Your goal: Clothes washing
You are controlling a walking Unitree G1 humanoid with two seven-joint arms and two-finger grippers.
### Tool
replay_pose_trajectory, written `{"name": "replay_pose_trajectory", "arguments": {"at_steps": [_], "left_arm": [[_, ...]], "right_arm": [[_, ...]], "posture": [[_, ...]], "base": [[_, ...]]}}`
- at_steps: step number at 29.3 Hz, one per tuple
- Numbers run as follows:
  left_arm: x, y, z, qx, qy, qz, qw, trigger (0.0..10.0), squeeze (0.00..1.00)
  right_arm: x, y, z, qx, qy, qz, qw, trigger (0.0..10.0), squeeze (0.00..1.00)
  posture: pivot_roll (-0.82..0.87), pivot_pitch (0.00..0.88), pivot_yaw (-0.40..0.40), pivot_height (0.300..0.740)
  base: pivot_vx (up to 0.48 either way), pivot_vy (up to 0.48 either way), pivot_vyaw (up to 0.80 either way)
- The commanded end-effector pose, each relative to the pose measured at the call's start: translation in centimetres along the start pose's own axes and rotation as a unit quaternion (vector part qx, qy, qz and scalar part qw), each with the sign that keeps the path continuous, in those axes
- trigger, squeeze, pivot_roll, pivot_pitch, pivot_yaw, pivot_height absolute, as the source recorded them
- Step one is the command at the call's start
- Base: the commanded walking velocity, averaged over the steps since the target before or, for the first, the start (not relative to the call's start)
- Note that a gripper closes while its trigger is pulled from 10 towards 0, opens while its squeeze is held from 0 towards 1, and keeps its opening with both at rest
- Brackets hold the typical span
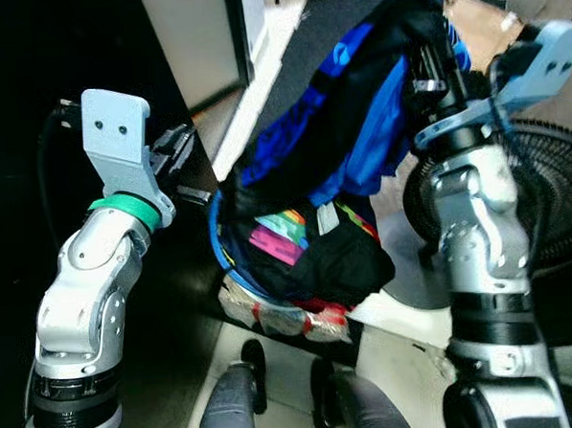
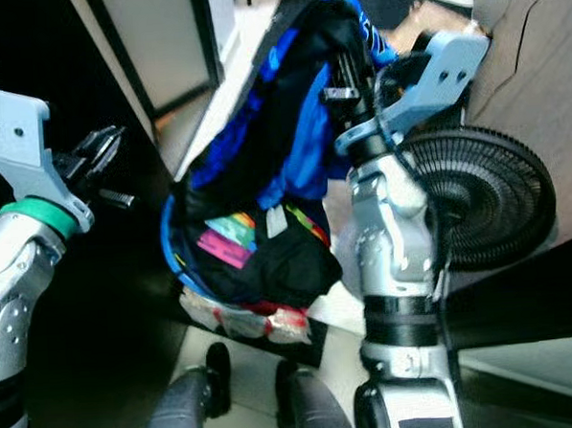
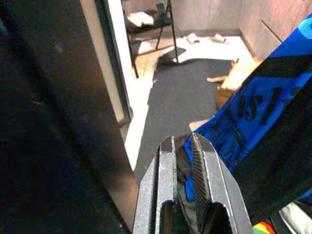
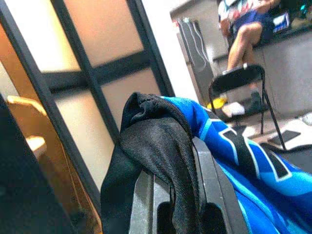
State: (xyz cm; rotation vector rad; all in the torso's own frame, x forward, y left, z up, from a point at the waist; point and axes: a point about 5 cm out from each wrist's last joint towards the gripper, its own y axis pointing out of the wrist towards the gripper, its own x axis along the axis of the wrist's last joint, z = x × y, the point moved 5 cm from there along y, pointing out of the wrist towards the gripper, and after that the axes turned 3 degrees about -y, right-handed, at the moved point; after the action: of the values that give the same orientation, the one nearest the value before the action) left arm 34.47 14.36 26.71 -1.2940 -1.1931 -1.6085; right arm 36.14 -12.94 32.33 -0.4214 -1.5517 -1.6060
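A: Garment [image 1: 358,124], blue and black, held high by the right arm alone over a laundry basket [image 1: 233,265] of mixed clothes on the floor. Right gripper [image 1: 430,67] up at the top of the bundle, left gripper [image 1: 182,152] low at the left beside a dark door frame [image 1: 186,47].
B: Right eye view?
A: Same hang. Standing fan [image 2: 487,199] just beside the right arm. Risk judged: trailing cloth brushing the fan grille on a swing to the right.
B: Left wrist view?
A: Left fingers [image 3: 202,180] nearly shut, nothing pinched between them, blue printed cloth beyond. Shallow bite; could slip out under the weight of the drape. Dark mat [image 3: 180,97] and a folding chair [image 3: 151,24] beyond.
B: Right wrist view?
A: Right fingers [image 4: 209,175] closed on a thick black fold, blue cloth draped over one side. Hold looks firm. Seated person's legs [image 4: 241,36] far behind, chair [image 4: 239,83] below them.
B: Main hazards?
A: Lower hem snagging the basket rim and tipping it on lifting; door frame close on the left.
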Motion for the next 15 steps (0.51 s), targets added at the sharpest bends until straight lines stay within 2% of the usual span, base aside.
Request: {"name": "replay_pose_trajectory", "arguments": {"at_steps": [1, 4, 5, 6, 7, 10, 15], "left_arm": [[-0.9, -0.1, -0.1, -0.005, -0.001, 0.017, 1.0, 10.0, 0.0], [-1.0, 0.2, -0.3, -0.01, -0.002, 0.019, 1.0, 10.0, 0.0], [-1.0, 0.4, -0.5, -0.013, -0.001, 0.019, 1.0, 10.0, 0.0], [-0.9, 0.5, -0.7, -0.017, -0.001, 0.017, 1.0, 10.0, 0.0], [-0.8, 0.5, -0.9, -0.021, -0.003, 0.019, 1.0, 10.0, 0.0], [-0.7, 0.5, -1.1, -0.026, -0.006, 0.021, 0.999, 10.0, 0.0], [-0.7, 0.2, -1.6, -0.032, -0.003, 0.022, 0.999, 10.0, 0.0]], "right_arm": [[1.3, -0.1, 0.7, -0.001, -0.008, -0.033, 0.999, 0.0, 0.0], [1.1, -0.4, 1.7, -0.001, -0.017, -0.032, 0.999, 0.0, 0.0], [1.0, -0.5, 2.6, 0.01, -0.03, -0.032, 0.999, 3.3, 0.0], [0.9, -0.7, 3.4, 0.022, -0.043, -0.031, 0.998, 10.0, 0.0], [0.8, -0.9, 4.0, 0.032, -0.057, -0.028, 0.997, 10.0, 0.0], [0.2, -1.4, 4.5, 0.042, -0.079, -0.017, 0.996, 10.0, 0.0], [-1.0, -2.4, 4.3, 0.031, -0.078, 0.007, 0.996, 10.0, 0.0]], "posture": [[0.09, 0.036, 0.153, 0.74], [0.09, 0.019, 0.158, 0.74], [0.09, 0.005, 0.159, 0.74], [0.08, 0.0, 0.158, 0.74], [0.08, 0.0, 0.157, 0.74], [0.08, 0.0, 0.152, 0.74], [0.07, 0.0, 0.14, 0.74]], "base": [[0.0, 0.0, 0.0], [0.0, 0.0, 0.0], [0.0, 0.0, 0.0], [0.0, 0.0, 0.0], [0.0, 0.0, 0.0], [0.0, 0.0, 0.0], [0.0, 0.0, 0.0]]}}
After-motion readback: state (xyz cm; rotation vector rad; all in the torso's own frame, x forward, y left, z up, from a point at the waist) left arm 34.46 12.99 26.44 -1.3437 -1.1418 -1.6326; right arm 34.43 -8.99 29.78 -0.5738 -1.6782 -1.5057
